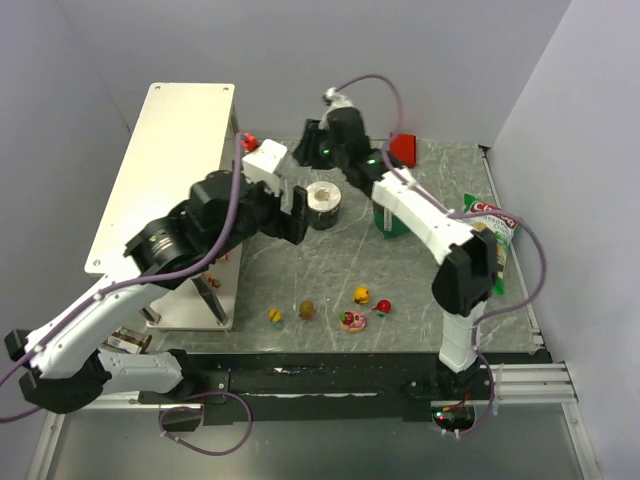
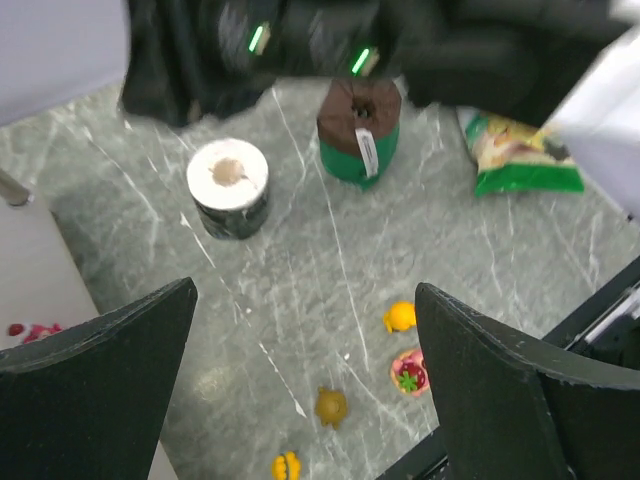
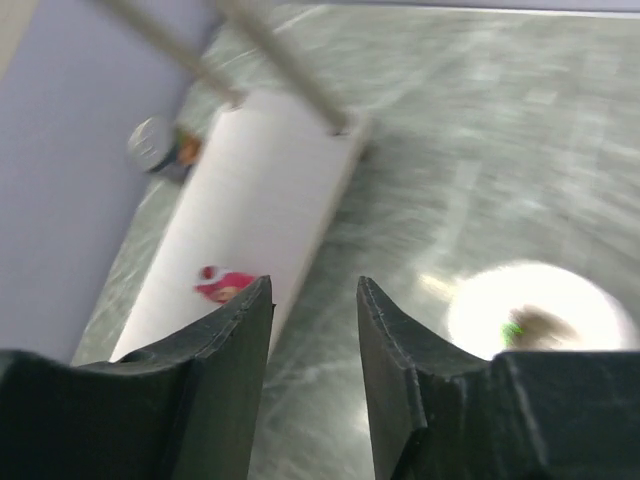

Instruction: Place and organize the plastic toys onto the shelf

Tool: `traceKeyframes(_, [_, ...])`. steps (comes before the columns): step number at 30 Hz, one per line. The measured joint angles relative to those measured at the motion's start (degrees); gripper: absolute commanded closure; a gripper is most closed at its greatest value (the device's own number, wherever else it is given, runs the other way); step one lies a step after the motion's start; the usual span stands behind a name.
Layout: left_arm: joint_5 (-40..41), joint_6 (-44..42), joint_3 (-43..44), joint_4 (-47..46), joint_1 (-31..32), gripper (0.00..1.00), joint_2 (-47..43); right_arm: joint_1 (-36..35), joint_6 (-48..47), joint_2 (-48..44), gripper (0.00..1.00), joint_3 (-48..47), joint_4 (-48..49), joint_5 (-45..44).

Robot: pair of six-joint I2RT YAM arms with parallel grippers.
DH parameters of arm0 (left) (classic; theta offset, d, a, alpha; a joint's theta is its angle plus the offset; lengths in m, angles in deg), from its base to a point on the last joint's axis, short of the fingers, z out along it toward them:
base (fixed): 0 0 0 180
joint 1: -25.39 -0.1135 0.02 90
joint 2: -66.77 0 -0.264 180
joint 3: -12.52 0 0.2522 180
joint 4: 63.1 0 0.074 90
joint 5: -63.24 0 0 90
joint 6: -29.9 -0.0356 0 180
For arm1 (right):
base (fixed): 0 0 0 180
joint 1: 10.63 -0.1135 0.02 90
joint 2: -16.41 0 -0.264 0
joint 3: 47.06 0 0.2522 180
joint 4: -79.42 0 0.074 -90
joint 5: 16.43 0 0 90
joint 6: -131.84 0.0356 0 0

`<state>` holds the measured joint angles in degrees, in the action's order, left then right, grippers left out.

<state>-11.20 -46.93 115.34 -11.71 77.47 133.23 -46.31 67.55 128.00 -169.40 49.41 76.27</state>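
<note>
Lying along the near edge of the desk (image 1: 445, 165): yellow toy (image 1: 274, 316), olive toy (image 1: 307, 309), pink toy (image 1: 352, 321), orange toy (image 1: 362, 295) and red toy (image 1: 383, 307), in a loose row. The orange and red ones sit just beside each other, slightly farther in than the rest.
Left gripper (image 2: 305, 290): hangs above the middle of the desk, just right of the shelf. Its jaws are spread wide and hold nothing.
Shelf (image 1: 165, 170): stands along the desk's left edge, its long side running near to far and its flat top facing the overhead camera.
Lower tier (image 3: 270, 190): carries the red-and-pink toy (image 3: 222, 283), close to the tier's long edge on the roll's side. The view is blurred, so its shape cannot be made out.
Right gripper (image 3: 313, 285): is poised over the desk right of the shelf, angled toward that same edge of the tier. Its jaws stand partly apart with nothing in the gap. The red-and-pink toy lies well away from the fingertips.
White-topped roll (image 1: 323, 200): stands upright at mid-desk, just right of the left gripper.
Green cup (image 1: 388, 215): stands upright near the roll on its right, partly hidden by the right forearm.
Chip bag (image 1: 492, 235): lies at the desk's right edge.
Red block (image 1: 402, 148): sits at the desk's far edge.
</note>
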Motion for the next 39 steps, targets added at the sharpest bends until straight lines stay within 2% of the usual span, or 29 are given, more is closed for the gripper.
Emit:
traceKeyframes(3, [0.76, 0.07, -0.02, 0.09, 1.79, 0.03, 2.36, 3.78, 1.68, -5.51, 0.45, 3.41, -4.98, -3.67])
traceKeyframes(6, [0.85, 0.72, -0.72, -0.42, 3.54, 0.03, 3.67, 8.09, 2.91, -11.98, 0.33, 10.73, -9.75, -8.28])
traceKeyframes(7, [0.81, 1.11, -1.05, -0.48, 4.22, 0.04, 3.89, 9.18, 3.1, -13.51, 0.25, 12.55, -11.06, -9.6])
traceKeyframes(10, [0.87, 1.95, -1.9, -0.68, 7.28, 0.04, 5.64, 11.96, 4.15, -18.99, 0.15, 18.47, -15.21, -12.94])
traceKeyframes(12, [0.9, 2.45, -2.67, -1.4, 9.97, 0.04, 8.07, 13.31, 4.66, -23.15, 0.13, 22.62, -16.83, -14.1])
traceKeyframes(17, [0.2, 2.32, -4.7, -1.75, 14.75, 0.04, 15.78, 16.61, 4.94, -32.41, 0.13, 29.75, -18.78, -14.12])
traceKeyframes(23, [-3.19, -0.37, -5.29, -1.64, 18.8, 0.04, 25.35, 20.37, 4.92, -38.38, 0.13, 33.18, -19.39, -13.46])
traceKeyframes(32, [-6.84, -9.7, -5.42, -1.05, 26.18, 0.01, 35.1, 23.34, 4.94, -42.05, 0.13, 39.12, -20.35, -11.21])
traceKeyframes(39, [-5.95, -15.5, -5.35, 0.9, 26.86, 0.01, 43.95, 25.57, 4.92, -44.24, 0.13, 40.92, -20.68, -10.12])
